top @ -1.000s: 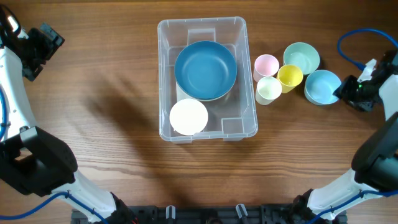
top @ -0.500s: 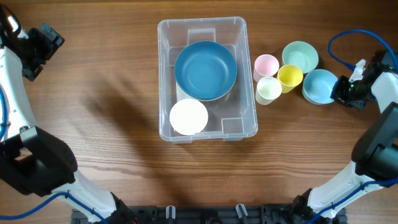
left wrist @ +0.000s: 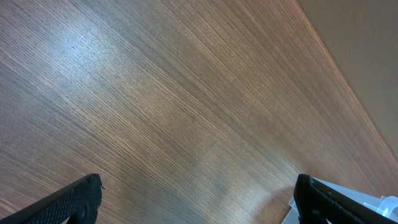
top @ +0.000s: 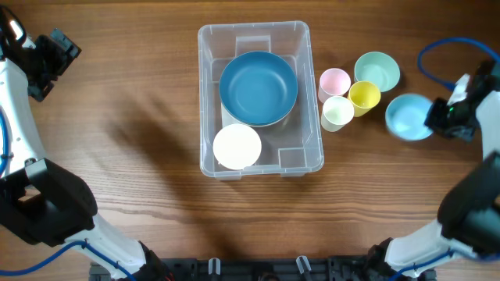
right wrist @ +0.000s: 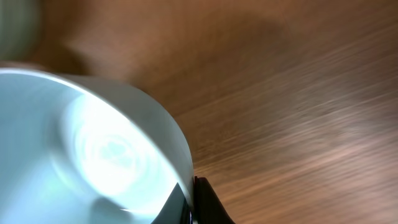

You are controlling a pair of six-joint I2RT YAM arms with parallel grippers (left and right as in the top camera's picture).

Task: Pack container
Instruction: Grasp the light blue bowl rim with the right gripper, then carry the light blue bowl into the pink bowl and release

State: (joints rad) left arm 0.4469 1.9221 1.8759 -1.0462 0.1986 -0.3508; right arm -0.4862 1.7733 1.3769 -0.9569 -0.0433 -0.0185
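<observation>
Our right gripper (top: 434, 117) has just clamped onto the rim of the light blue bowl (top: 406, 117). The bowl has drifted slightly away from the yellow cup (top: 364, 95) and blurs, so we judge it is lifting. The container (top: 205, 94) sits mid-surface, already holding a dark blue bowl (top: 258, 87) and a white bowl (top: 237, 146). The carry there likely comes next. Our left gripper (left wrist: 199, 205) hangs wide open, idle.
</observation>
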